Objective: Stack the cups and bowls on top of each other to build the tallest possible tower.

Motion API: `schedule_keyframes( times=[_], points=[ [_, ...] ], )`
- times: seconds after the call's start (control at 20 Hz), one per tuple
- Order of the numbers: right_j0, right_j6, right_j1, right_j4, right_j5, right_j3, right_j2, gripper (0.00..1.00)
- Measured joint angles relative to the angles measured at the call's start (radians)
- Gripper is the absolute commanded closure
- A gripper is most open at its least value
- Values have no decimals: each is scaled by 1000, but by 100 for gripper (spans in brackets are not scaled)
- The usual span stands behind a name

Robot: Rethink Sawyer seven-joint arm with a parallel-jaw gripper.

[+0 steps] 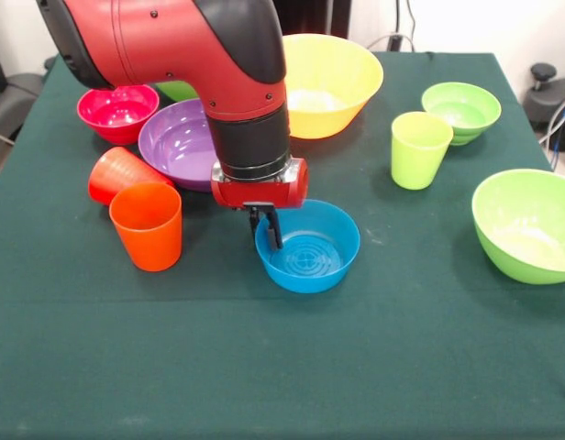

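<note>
Gripper [268, 229] at frame centre, dark fingers close together, astride far-left rim of blue bowl [308, 246]; whether pinched on rim, cannot tell. Judged step: taking blue bowl for stacking; no tower built yet. Next move calls for firm rim grip, lift, carry to chosen base. Orange cup [148, 225] upright just left; red cup [116, 173] tipped behind it, touching purple bowl [175, 142]. Magenta bowl [117, 112] upper left, yellow bowl [324, 84] top centre. Lime cup [419, 148] and two green bowls [526, 224] right, well apart.
</note>
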Motion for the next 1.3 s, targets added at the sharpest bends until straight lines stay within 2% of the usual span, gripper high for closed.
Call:
schedule_keyframes(
  times=[0.3, 1.3],
  points=[
    [3, 0, -10, -1, -3, 8, -2, 100],
    [28, 0, -117, -1, -5, 85, -26, 100]
  ],
)
